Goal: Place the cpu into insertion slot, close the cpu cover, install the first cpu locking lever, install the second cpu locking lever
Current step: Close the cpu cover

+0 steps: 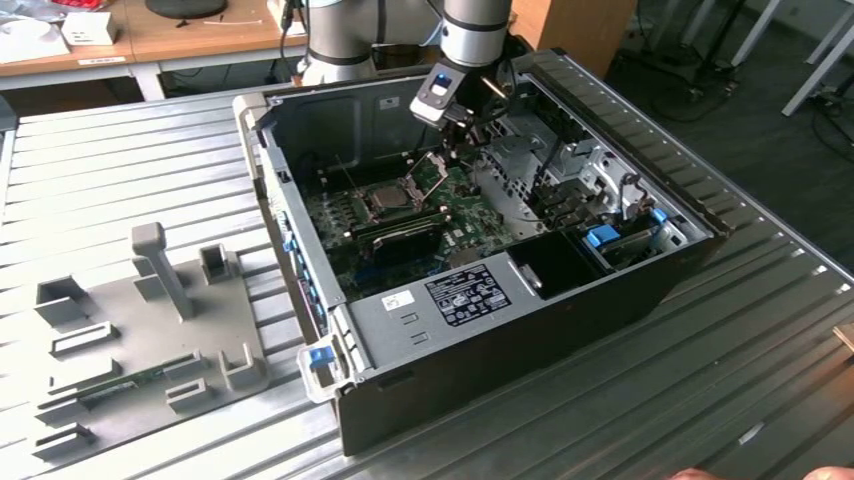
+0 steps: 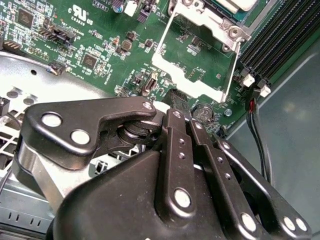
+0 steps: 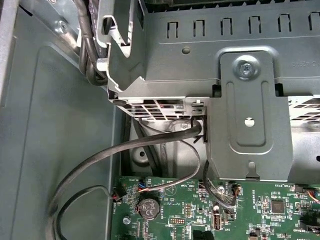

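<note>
My gripper (image 2: 184, 119), closed narrow, sat at the raised cpu cover (image 2: 162, 62); I judged a slow, even push safest.

Silver-grey arm (image 1: 475, 25), blue wrist cap (image 1: 441, 82), black riveted fingers (image 2: 176, 165)

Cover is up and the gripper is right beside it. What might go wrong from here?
1. In the second wrist view the cpu cover stands raised with the gripper close to its free edge. An off-line push may bend the thin frame or scrape the green circuit board.
2. The black and red cables run right beside the gripper and might snag on it.
</note>
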